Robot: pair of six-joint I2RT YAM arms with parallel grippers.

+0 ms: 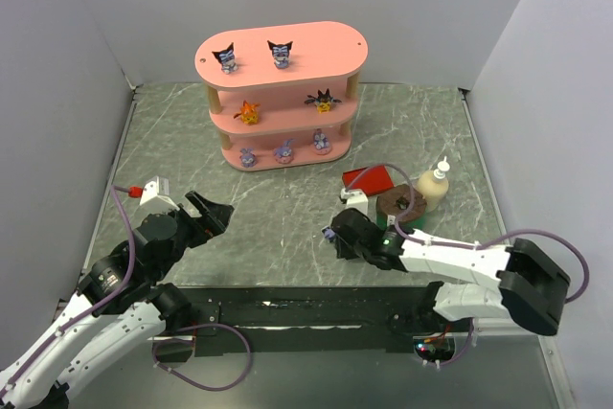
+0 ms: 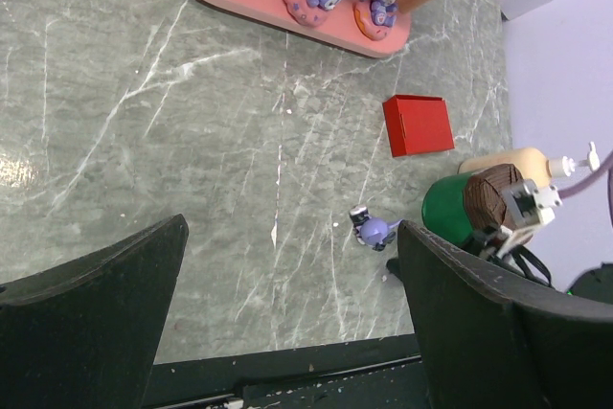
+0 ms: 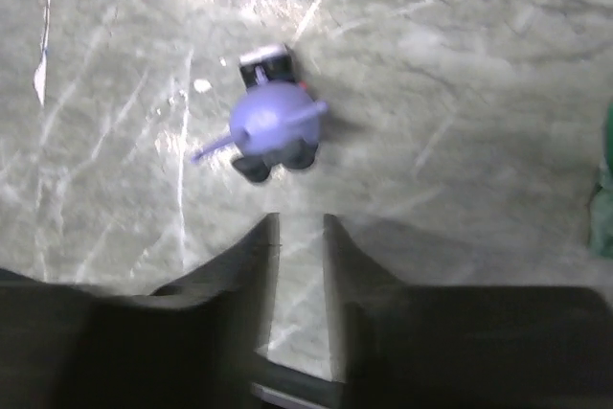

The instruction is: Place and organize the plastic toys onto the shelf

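- Top view: we find one loose toy (image 1: 329,233) on the table (image 1: 287,198), touching or just ahead of the right gripper (image 1: 337,238) and well short of the shelf (image 1: 287,64). The left gripper (image 1: 206,210) is farther from it.
- Left wrist: our left fingers gape wide and hold nothing; the loose toy (image 2: 372,229) lies ahead to the right.
- Right wrist: the fingers are parted a crack and empty; the loose toy (image 3: 273,122) sits just beyond the tips, slightly left of the gap.

Pink shelf (image 1: 326,50); violet figurine (image 3: 273,124); grey marbled table (image 1: 278,203)
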